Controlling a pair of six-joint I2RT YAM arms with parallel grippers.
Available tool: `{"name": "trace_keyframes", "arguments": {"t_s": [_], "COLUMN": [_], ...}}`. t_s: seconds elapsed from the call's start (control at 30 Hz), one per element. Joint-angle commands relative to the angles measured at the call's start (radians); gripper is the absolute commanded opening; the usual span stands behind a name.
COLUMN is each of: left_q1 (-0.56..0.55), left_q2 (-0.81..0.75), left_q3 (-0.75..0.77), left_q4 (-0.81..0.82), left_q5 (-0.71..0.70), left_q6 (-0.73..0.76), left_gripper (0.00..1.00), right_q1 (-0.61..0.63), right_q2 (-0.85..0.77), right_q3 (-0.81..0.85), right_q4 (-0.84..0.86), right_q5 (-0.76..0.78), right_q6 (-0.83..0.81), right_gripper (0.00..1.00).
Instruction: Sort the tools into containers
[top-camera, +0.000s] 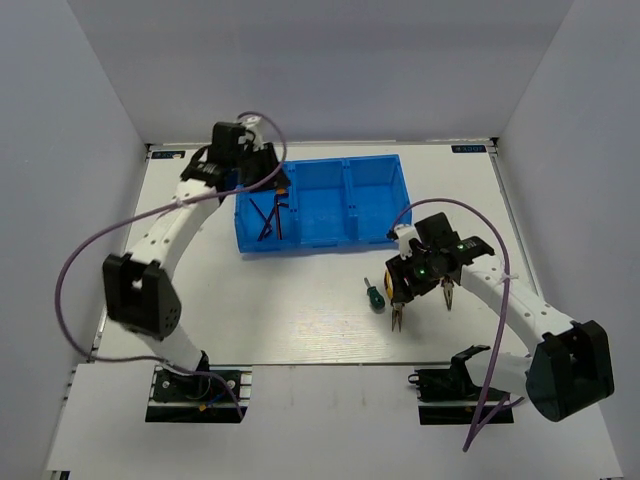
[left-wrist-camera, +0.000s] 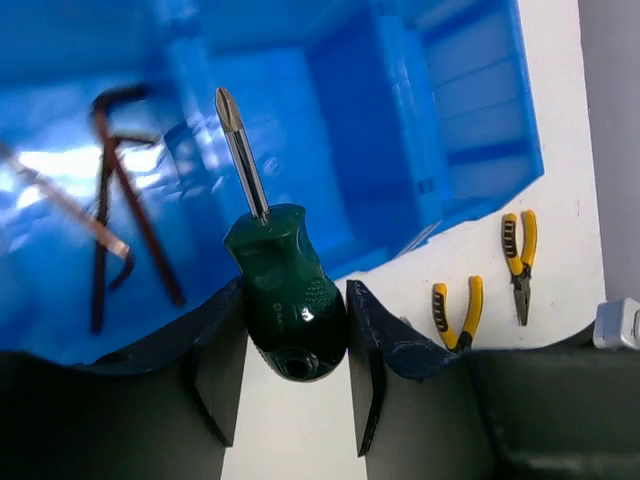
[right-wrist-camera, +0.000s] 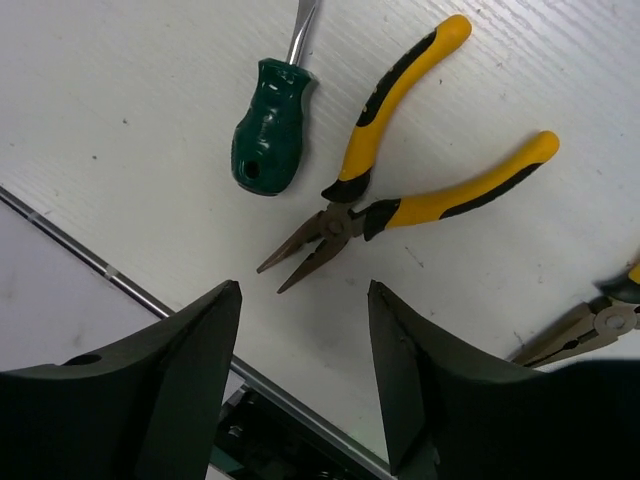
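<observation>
The left tool (left-wrist-camera: 290, 335) was clamped across the bulbous handle of a green screwdriver (left-wrist-camera: 285, 300), holding it above the blue bin (left-wrist-camera: 470, 150), near the compartment where the hex keys (left-wrist-camera: 120, 220) lay. The right tool (right-wrist-camera: 305, 295) hung with its fingers apart over the pliers (right-wrist-camera: 400, 195) on the table (right-wrist-camera: 120, 80) in front of the bin. The pliers looked rigid and nose-heavy, with grippy sleeves. Their splayed handles might shift, so a hold near the pivot seemed safest.
</observation>
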Motion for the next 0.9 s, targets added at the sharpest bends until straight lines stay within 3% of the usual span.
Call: {"name": "trace_keyframes", "arguments": {"t_s": [0.0, 0.2, 0.3, 0.33, 0.5, 0.57, 0.67, 0.7, 0.87], "left_q1": [-0.061, -0.109, -0.123, -0.133, -0.165, -0.176, -0.176, -0.176, -0.176], "left_q2": [0.158, 0.406, 0.460, 0.483, 0.511, 0.511, 0.480, 0.468, 0.340], "left_q3": [0.192, 0.401, 0.437, 0.437, 0.446, 0.455, 0.478, 0.478, 0.499], "left_q4": [-0.016, -0.076, -0.087, -0.096, -0.105, -0.105, -0.114, -0.125, -0.168], "left_q5": [0.093, 0.046, 0.035, 0.044, 0.044, 0.044, 0.035, 0.026, -0.011], "left_q6": [0.124, 0.145, 0.145, 0.145, 0.158, 0.158, 0.158, 0.158, 0.176], "left_gripper": [0.00, 0.00, 0.03, 0.06, 0.44, 0.53, 0.60, 0.69, 0.72], "right_q1": [-0.001, -0.004, -0.002, 0.002, 0.004, 0.015, 0.045, 0.055, 0.101], "right_q2": [0.012, 0.060, 0.073, 0.080, 0.181, 0.237, 0.288, 0.299, 0.363], "right_q3": [0.021, 0.086, 0.106, 0.112, 0.173, 0.195, 0.212, 0.219, 0.235], "right_q4": [0.033, 0.005, -0.003, -0.001, 0.002, 0.004, 0.014, 0.017, 0.039], "right_q5": [-0.012, -0.047, -0.047, -0.052, -0.061, -0.067, -0.084, -0.084, -0.063], "right_q6": [-0.009, -0.035, -0.049, -0.052, -0.087, -0.092, -0.089, -0.078, -0.058], "right_gripper": [0.61, 0.62, 0.62, 0.64, 0.72, 0.73, 0.74, 0.74, 0.72]}}
